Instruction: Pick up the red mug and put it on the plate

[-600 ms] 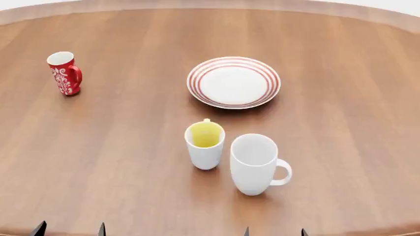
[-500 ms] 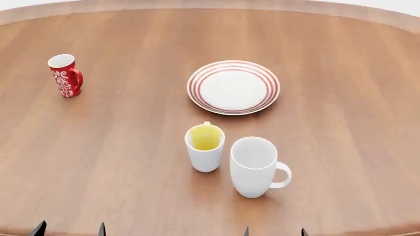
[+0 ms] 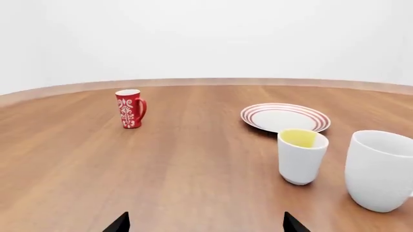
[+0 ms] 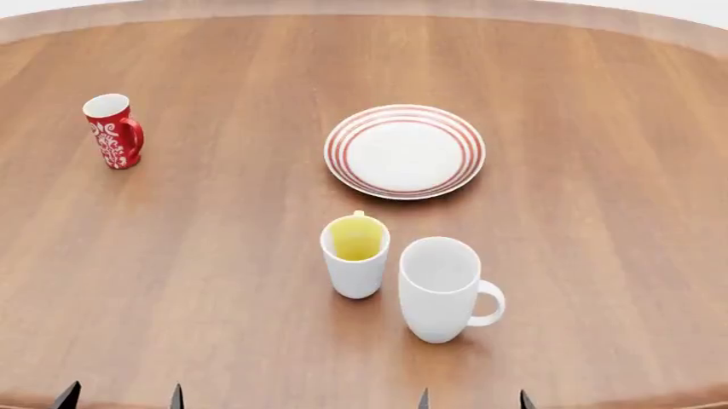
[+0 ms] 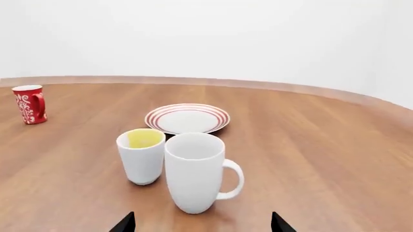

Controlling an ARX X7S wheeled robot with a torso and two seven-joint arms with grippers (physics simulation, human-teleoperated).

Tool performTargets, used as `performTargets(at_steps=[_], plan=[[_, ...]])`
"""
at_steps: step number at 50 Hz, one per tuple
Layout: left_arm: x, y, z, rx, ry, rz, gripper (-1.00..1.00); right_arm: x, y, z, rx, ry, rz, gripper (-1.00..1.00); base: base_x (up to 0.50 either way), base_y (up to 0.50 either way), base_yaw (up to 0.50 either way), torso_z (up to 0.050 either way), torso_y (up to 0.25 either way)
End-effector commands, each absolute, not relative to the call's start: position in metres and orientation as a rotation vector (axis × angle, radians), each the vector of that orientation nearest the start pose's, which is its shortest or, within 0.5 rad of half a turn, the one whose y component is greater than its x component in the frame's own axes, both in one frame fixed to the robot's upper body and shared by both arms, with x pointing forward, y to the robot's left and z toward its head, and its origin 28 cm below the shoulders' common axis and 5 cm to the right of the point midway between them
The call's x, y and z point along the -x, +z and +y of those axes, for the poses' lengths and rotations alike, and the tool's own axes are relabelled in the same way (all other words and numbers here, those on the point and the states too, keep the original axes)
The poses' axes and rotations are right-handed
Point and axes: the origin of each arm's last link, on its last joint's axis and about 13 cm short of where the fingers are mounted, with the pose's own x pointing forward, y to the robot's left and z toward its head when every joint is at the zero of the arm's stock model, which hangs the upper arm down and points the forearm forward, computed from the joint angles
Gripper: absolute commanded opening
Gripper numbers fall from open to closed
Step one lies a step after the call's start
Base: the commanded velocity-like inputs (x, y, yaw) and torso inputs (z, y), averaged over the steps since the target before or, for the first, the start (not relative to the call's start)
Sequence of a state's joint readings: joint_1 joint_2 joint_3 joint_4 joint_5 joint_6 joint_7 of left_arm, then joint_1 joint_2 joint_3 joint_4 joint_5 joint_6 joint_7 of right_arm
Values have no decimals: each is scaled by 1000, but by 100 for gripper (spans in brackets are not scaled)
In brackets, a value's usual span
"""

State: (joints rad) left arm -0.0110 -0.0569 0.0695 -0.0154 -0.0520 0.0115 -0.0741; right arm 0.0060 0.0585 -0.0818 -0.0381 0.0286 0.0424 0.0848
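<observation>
The red mug (image 4: 114, 130) stands upright at the table's far left, handle to its right; it also shows in the left wrist view (image 3: 130, 108) and the right wrist view (image 5: 30, 104). The plate (image 4: 405, 151) with red rings lies empty at the middle back, seen too in the left wrist view (image 3: 285, 117) and the right wrist view (image 5: 187, 118). My left gripper (image 4: 119, 399) and right gripper (image 4: 472, 400) are open and empty at the near table edge, only their dark fingertips (image 3: 119, 223) (image 5: 125, 223) showing.
A white mug with yellow inside (image 4: 355, 254) and a larger plain white mug (image 4: 442, 288) stand side by side in front of the plate, just ahead of my right gripper. The round wooden table (image 4: 205, 256) carries them all.
The view has tilted slightly: plate and mugs sit a little lower in frame than 0.6 s ago. Since 0.5 s ago nothing has moved.
</observation>
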Motion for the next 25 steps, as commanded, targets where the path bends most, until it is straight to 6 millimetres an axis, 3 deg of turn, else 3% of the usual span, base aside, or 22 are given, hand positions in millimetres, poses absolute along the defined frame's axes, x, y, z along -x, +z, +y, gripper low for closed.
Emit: performTargets(at_steps=[1, 5, 9, 14, 25], plan=[[-215, 24, 207, -13, 17, -26, 100, -214, 42, -98, 3, 1, 3, 100, 0, 0, 0, 0, 0], [-221, 41, 208, -11, 14, -32, 100, -215, 74, -104, 8, -11, -24, 100, 0, 0, 0, 0, 0], [-228, 77, 210, -7, -3, -43, 100, -218, 102, -107, 16, -4, -42, 100, 0, 0, 0, 0, 0], [-229, 101, 212, -10, -1, -88, 100, -221, 113, -107, 20, -1, -52, 100, 0, 0, 0, 0, 0], [-230, 101, 213, -6, -4, -85, 100, -225, 115, -118, 25, -78, -35, 100, 0, 0, 0, 0, 0]])
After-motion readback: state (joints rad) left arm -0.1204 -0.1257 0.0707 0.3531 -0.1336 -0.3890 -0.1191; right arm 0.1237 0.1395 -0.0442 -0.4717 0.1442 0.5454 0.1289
